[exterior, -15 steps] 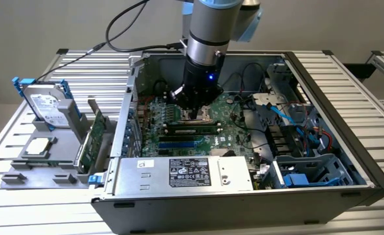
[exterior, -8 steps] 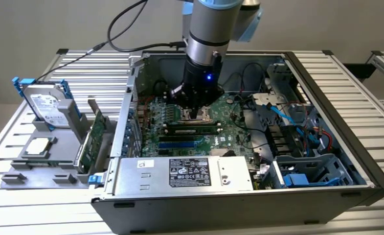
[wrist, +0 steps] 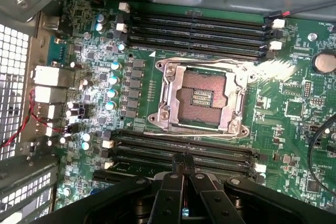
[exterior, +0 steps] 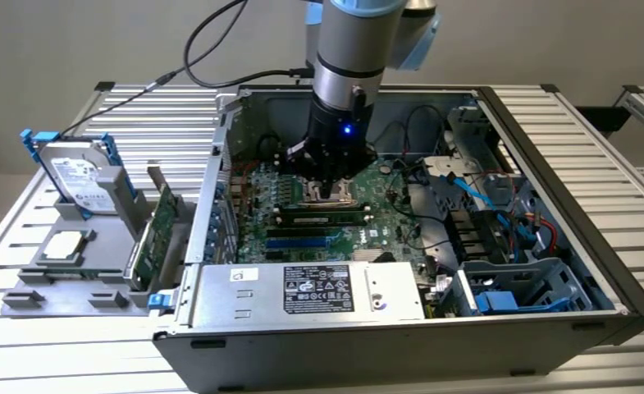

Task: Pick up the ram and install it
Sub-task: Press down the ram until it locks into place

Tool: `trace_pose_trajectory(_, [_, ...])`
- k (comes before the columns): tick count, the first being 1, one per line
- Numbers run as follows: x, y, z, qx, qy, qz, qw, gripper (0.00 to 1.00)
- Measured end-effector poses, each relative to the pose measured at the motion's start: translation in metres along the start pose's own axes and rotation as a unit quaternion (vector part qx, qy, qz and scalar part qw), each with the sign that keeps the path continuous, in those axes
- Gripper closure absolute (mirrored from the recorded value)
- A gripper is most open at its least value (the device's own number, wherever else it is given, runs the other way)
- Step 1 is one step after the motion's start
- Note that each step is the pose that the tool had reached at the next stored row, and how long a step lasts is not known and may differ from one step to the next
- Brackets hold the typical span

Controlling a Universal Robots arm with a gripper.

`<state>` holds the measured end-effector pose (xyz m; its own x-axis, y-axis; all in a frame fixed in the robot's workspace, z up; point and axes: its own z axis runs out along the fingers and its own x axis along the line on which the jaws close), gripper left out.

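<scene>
The ram (exterior: 324, 217), a narrow green stick with a row of black chips, lies along the black memory slots (exterior: 305, 238) on the motherboard (exterior: 382, 209), just in front of the open CPU socket (exterior: 331, 194). It looks seated in a slot. My gripper (exterior: 327, 185) hangs inside the case over the socket, slightly behind the ram and apart from it. In the wrist view the two black fingers (wrist: 173, 182) meet over the nearer memory slots (wrist: 157, 148), shut with nothing between them. The CPU socket (wrist: 202, 98) lies beyond the gripper (wrist: 185, 157); the gripper body hides the ram.
The open PC case (exterior: 584, 246) holds the power supply (exterior: 311, 289) at the front and drive cages with blue cables (exterior: 497, 238) on the exterior view's right. Outside, on the exterior view's left, stand a hard drive (exterior: 81, 176), a wide green expansion card (exterior: 163, 226) and a CPU (exterior: 65, 245).
</scene>
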<state>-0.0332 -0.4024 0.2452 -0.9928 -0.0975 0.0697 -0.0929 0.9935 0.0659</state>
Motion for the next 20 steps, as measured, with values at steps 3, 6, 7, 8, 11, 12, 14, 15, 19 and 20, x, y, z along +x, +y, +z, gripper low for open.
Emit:
trace_pose_trajectory(3, [0.000,-0.0001,-0.0007,0.0028,-0.0017,0.009,1.0000,0.89])
trace_pose_trajectory(6, [0.000,-0.0006,-0.0020,0.0039,-0.0018,0.012,0.9999,0.89])
trace_pose_trajectory(7, [0.000,-0.0013,-0.0027,0.0044,-0.0018,0.013,0.9999,0.89])
trace_pose_trajectory(8, [0.000,-0.0023,-0.0033,0.0046,-0.0018,0.014,0.9999,0.89])
trace_pose_trajectory(11, [0.001,-0.0090,-0.0055,0.0045,-0.0018,0.014,0.9999,0.89])
trace_pose_trajectory(12, [0.001,-0.0114,-0.0062,0.0046,-0.0018,0.014,0.9999,0.89])
trace_pose_trajectory(14, [0.002,-0.0164,-0.0078,0.0046,-0.0018,0.014,0.9999,0.89])
trace_pose_trajectory(15, [0.002,-0.0189,-0.0086,0.0046,-0.0018,0.014,0.9999,0.89])
trace_pose_trajectory(19, [0.003,-0.0288,-0.0122,0.0045,-0.0018,0.014,0.9999,0.89])
trace_pose_trajectory(20, [0.004,-0.0315,-0.0131,0.0045,-0.0018,0.014,0.9999,0.89])
